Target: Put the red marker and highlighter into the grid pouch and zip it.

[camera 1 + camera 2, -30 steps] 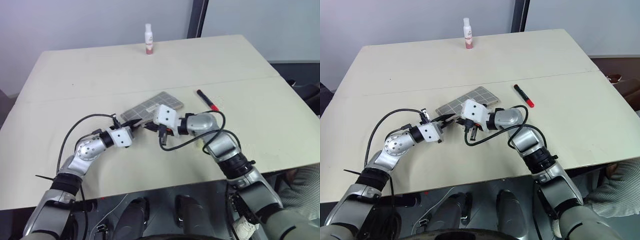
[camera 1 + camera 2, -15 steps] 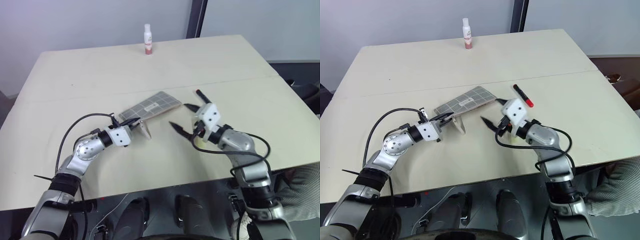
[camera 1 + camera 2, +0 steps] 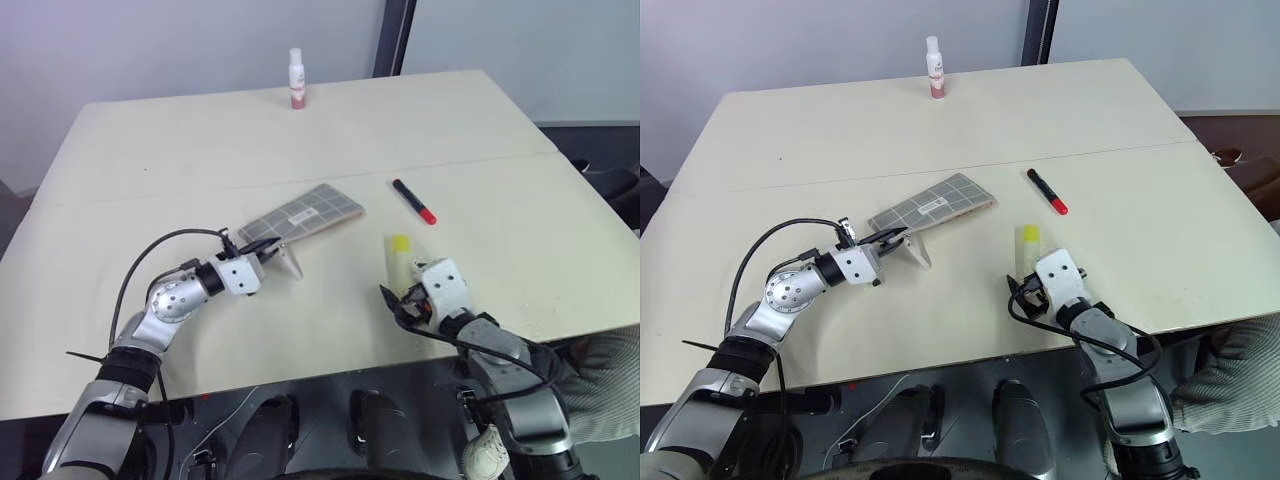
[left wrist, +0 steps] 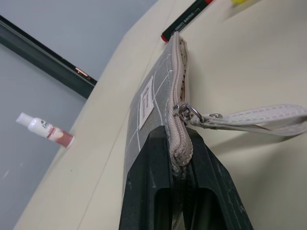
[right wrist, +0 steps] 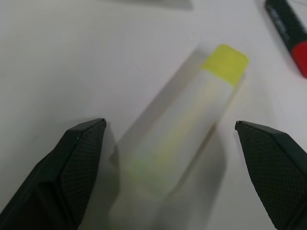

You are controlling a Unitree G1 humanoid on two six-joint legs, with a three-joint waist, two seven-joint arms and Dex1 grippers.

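grid pouch [image 4: 156, 103]: flat grey fabric | highlighter [image 5: 189, 122]: chunky translucent stick

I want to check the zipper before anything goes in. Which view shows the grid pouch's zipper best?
The left wrist view: the zipper runs along the grid pouch edge, its end pinched in the left hand. Both eye views show the pouch flat and small, the zipper unreadable.
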